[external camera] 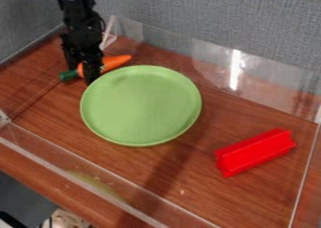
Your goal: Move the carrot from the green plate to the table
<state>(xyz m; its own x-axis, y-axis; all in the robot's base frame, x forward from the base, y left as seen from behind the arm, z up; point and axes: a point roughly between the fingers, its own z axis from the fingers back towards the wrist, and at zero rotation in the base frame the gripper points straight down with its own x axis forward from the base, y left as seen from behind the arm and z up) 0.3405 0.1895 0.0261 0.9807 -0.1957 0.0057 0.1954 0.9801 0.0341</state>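
The gripper (85, 68) points straight down at the far-left side of the bench (251, 110), its jaws partly closed around the middle of the carrot (98, 65). The carrot lies roughly level in the grip, its orange tip poking out toward the plate (141, 105) and its green stem end showing on the other side. It sits just beyond the plate's far-left rim, low over the wood; whether it touches the surface cannot be told from this view. The plate itself is bare.

The step in hand looks like the set-down: the carrot is off the plate and held close to the bench, so most of the task seems done. What remains is 1 short move: bring the carrot onto the wood if it is not there yet, open the jaws enough to free it, and lift straight up without dragging it back onto the rim. The clear wall (150, 35) stands close behind, so there is little room to drift that way. The red block (256, 152) lies well apart, at the near right.
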